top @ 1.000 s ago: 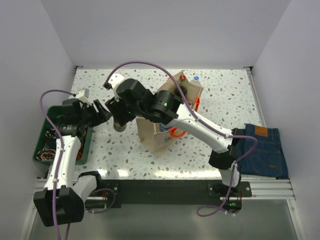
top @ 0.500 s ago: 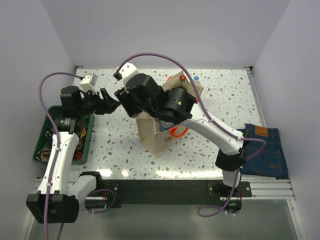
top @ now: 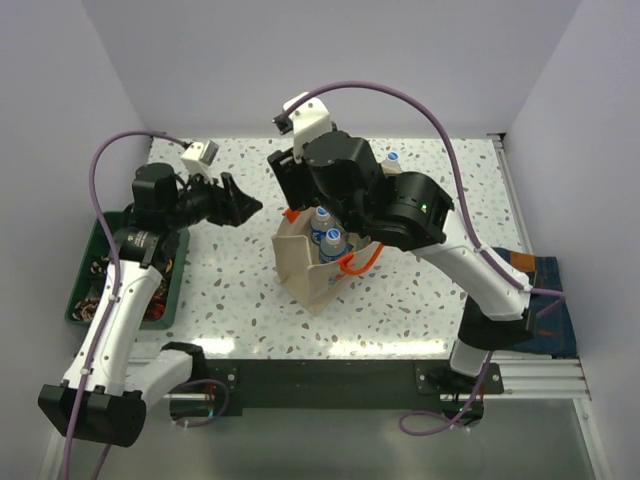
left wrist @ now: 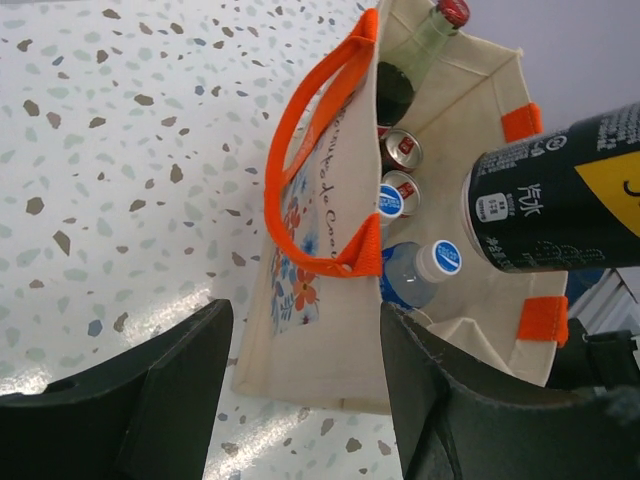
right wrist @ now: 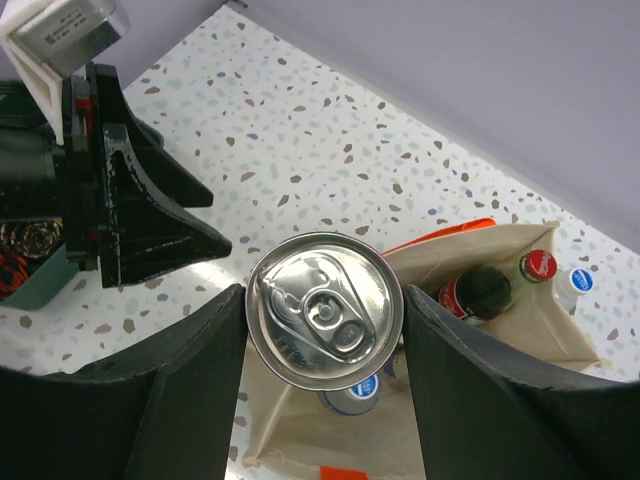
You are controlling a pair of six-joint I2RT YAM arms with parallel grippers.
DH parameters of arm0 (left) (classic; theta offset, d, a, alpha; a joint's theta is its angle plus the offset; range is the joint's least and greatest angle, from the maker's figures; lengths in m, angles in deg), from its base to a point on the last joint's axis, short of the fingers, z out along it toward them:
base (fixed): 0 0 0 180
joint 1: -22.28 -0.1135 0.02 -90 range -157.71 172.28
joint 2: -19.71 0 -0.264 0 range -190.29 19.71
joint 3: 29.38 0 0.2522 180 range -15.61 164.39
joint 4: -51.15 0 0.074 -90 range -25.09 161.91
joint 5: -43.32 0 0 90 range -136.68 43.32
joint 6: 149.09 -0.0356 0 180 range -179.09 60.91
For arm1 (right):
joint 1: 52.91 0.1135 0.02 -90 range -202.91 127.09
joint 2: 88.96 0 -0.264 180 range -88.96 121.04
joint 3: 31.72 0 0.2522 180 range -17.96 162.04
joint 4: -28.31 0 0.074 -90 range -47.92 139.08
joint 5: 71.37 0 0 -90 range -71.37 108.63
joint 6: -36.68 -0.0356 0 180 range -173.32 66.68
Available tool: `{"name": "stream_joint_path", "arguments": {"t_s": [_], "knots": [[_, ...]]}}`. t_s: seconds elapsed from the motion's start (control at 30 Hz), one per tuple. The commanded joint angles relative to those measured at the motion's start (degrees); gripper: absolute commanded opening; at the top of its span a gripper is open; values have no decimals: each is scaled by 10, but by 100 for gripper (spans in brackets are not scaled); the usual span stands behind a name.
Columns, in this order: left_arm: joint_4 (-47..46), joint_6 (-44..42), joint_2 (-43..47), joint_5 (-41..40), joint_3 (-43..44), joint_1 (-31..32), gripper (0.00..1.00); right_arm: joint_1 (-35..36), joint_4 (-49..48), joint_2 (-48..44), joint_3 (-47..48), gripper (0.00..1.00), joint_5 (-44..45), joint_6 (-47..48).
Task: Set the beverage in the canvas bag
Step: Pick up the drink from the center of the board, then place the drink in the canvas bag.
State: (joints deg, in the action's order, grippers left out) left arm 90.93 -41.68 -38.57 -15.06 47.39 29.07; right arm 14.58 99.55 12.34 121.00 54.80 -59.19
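The beverage, a black can (right wrist: 325,310) with a silver pull-tab top, is held upright between the fingers of my right gripper (right wrist: 325,322), which is shut on it. The can (left wrist: 560,205) hangs above the open mouth of the canvas bag (left wrist: 330,310), near its left rim. Inside the beige, orange-handled bag (top: 305,272) stand a red-capped bottle (left wrist: 452,12), water bottles (left wrist: 440,258) and small cans (left wrist: 400,150). In the top view the right gripper (top: 292,190) hides the held can. My left gripper (top: 245,206) is open and empty, left of the bag.
A green tray (top: 90,292) with small items sits at the table's left edge under the left arm. Folded jeans (top: 545,300) lie at the right edge. The bag's orange handle (left wrist: 310,150) arches over its near side.
The right arm has lifted the can from beside the bag's left side and carried it up over the bag's mouth. The left arm has risen and shifted slightly toward the middle.
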Motion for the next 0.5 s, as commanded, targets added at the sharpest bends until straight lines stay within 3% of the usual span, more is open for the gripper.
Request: {"name": "stream_joint_path", "arguments": {"t_s": [0.0,0.2,0.47], "knots": [[-27,-9,4,22,37,33,65,2,-61,-38,17,0,50,18],[10,-40,-13,30,54,82,64,2,-51,-56,-17,0,66,8],[75,-70,-40,-35,67,141,57,2,-28,-73,-63,0,69,-22]]}}
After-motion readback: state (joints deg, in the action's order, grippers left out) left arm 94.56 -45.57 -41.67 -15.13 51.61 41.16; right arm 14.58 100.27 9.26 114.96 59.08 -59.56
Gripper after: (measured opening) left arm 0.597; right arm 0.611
